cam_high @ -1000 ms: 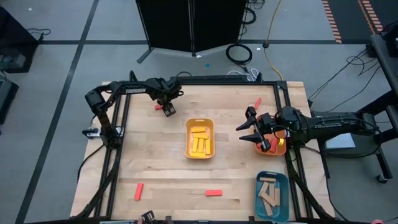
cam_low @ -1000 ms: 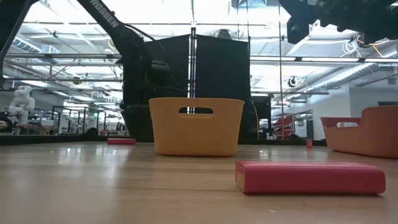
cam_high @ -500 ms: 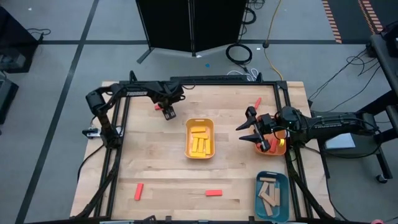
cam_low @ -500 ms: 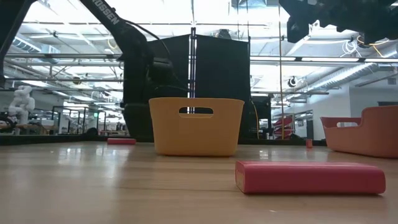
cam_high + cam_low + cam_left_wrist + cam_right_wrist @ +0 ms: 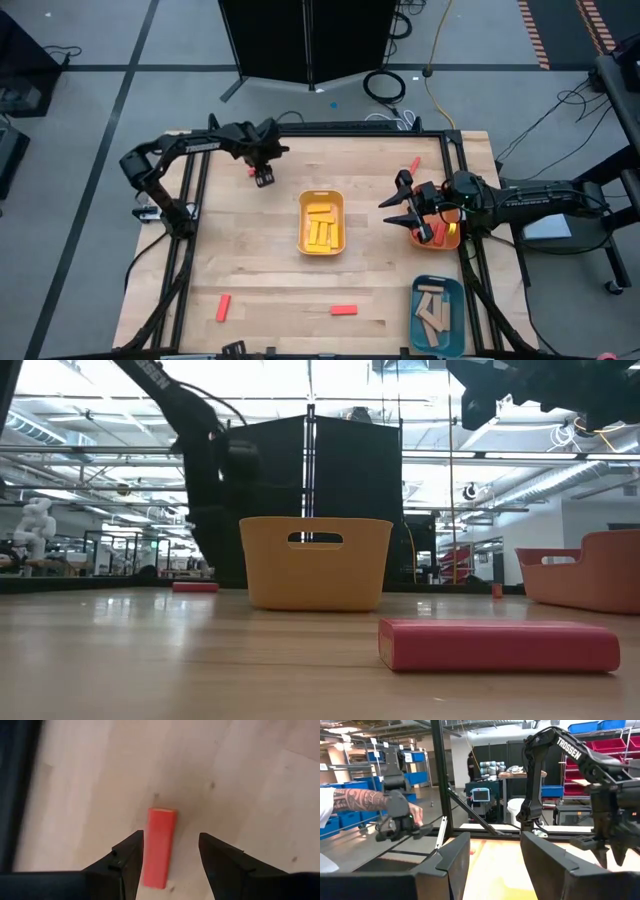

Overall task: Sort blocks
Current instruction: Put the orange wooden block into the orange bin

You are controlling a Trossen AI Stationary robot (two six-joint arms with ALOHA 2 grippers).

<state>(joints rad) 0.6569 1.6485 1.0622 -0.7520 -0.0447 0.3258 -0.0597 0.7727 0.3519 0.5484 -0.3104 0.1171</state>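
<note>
Now: pick step. Left gripper (image 5: 167,857) over red block (image 5: 160,846) near table's far-left edge, fingers spread, straddling block, not pinching. Next, likely: drop lower, close, carry to orange tray (image 5: 446,240). Right gripper (image 5: 412,214) waits above that tray, fingers spread, empty.

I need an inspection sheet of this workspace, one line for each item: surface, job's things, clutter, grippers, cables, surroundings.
Surface: pale wooden table inside a black frame.
Job's things: yellow tray at the centre holds yellow blocks; teal tray holds tan blocks; orange tray lies under the right arm. Loose red blocks: one under the left gripper, two near the front edge, one at the back right.
Clutter: nothing seen.
Grippers: left gripper open, its fingers either side of a red block; right gripper open, above the table beside the orange tray.
Cables: coiled black cable and yellow cable on the floor.
Surroundings: a person's arm beyond the table; black cabinet.
</note>
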